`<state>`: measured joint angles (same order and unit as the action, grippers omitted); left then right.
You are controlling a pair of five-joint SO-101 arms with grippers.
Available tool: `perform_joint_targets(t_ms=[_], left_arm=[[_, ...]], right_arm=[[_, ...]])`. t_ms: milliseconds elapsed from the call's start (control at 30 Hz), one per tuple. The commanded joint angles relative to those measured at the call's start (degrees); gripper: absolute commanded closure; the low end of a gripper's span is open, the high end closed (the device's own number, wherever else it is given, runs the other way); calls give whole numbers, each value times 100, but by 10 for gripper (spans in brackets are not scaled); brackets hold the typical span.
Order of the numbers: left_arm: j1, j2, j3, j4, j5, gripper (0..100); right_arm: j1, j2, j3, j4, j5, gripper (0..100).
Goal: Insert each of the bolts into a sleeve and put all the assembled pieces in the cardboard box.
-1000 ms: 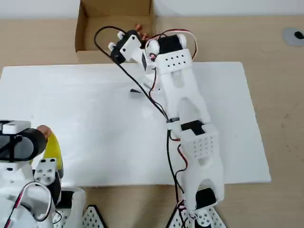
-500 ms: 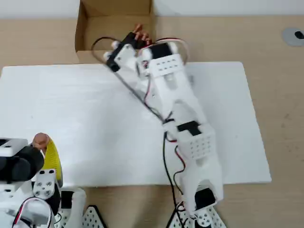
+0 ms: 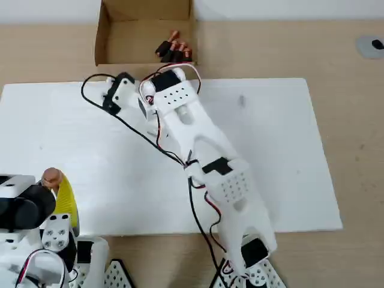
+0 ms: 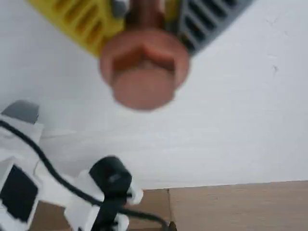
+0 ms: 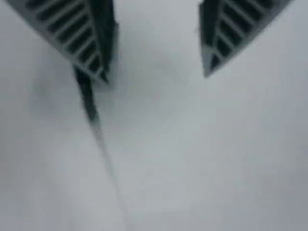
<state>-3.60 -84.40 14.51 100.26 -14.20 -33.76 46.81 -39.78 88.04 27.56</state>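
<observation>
From above, the right arm [image 3: 198, 144] lies stretched across the white sheet [image 3: 288, 150] that covers the worktop [image 3: 354, 120]. Its wrist end is just short of the cardboard box [image 3: 103, 36]. Look inside the box: in the corner nearest that wrist sits a cluster of assembled pieces [image 3: 173, 48], black sleeves with copper bolt ends poking out. Well apart from all that, down at the near edge of the sheet, the left claw [image 3: 60, 191] points upward. A copper bolt [image 3: 52, 177] sits at its tip, just beside the yellow finger [image 3: 66, 201].

Now the left wrist's own look. The left claw is clamped on the bolt's shank, yellow finger on one side and grey finger [image 4: 211, 19] on the other. The hex head sticks out past the fingertips. Beyond the claw the white sheet runs to its edge, with bare worktop after it and white and black parts of the right arm off to one side.

Over to the right wrist. The right claw [image 5: 155, 72] is spread wide, its two ribbed fingers [image 5: 72, 29] well apart and white sheet showing between them. A thin dark line [image 5: 89, 103] trails over the sheet from beside one fingertip, and I can't tell what it is.
</observation>
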Motion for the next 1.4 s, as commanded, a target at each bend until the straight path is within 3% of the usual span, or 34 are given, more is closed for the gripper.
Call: perform_joint_targets(t_ms=[0,100,467,1267,1367], left_arm=[[-62,4,114,18,9,993],[-62,4,185,18,9,993],[-35,-4,396,18,9,993],[-70,-4,387,18,9,993],[-70,-4,387,18,9,993]], right_arm=[[163,268,-189,-352,-35,850],[224,497,-286,-536,-35,850],[277,549,-2202,536,132,849],[998,1358,-2264,308,457,851],[989,1385,-2264,299,413,912]])
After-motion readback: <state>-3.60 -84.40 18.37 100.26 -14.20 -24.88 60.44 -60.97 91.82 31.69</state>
